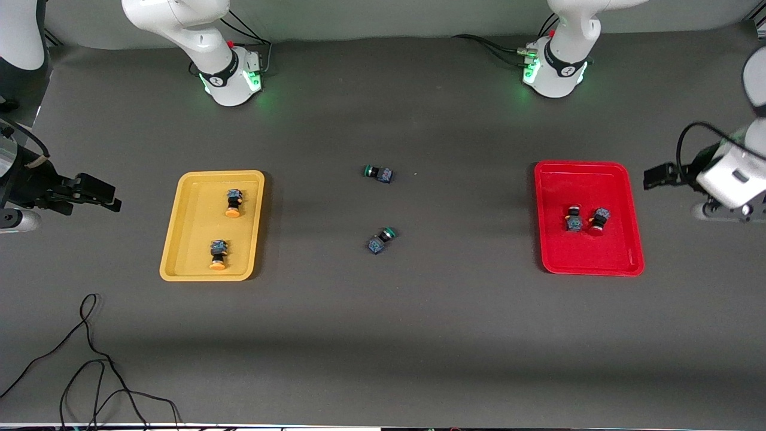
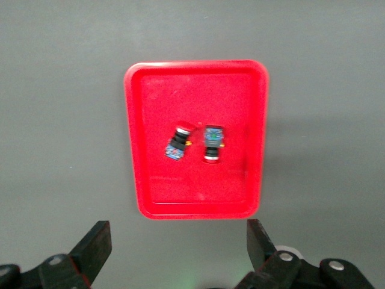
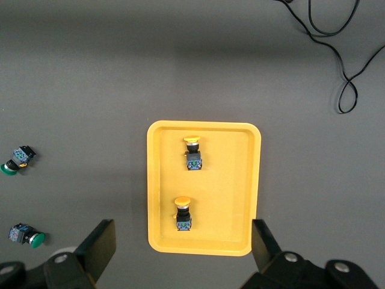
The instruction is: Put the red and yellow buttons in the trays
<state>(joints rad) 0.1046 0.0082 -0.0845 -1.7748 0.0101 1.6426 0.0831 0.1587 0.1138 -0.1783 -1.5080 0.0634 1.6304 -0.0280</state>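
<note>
Apparently the sorting is finished: two yellow buttons (image 1: pixel 218 254) lie in the yellow tray (image 1: pixel 187 227), two red buttons (image 1: pixel 574 219) in the red tray (image 1: pixel 622 239). Only two green buttons (image 1: pixel 381 239) are left on the desk (image 1: pixel 383 335), between the trays. The right gripper (image 3: pixel 180 250) and left gripper (image 2: pixel 177 250) are held high over their trays' outer edges, fingers apart and empty.

The yellow tray (image 1: pixel 179 239), shallow with rounded corners, lies flat toward the right arm's end of the table. Inside it, two yellow-capped buttons (image 1: pixel 233 202) (image 1: pixel 218 254) with dark bodies lie on their sides, well apart, one nearer the front camera. The red tray (image 1: pixel 610 257) lies toward the left arm's end, holding two red-capped buttons (image 1: pixel 574 219) (image 1: pixel 599 220) on their sides, just beside each other near its middle
</note>
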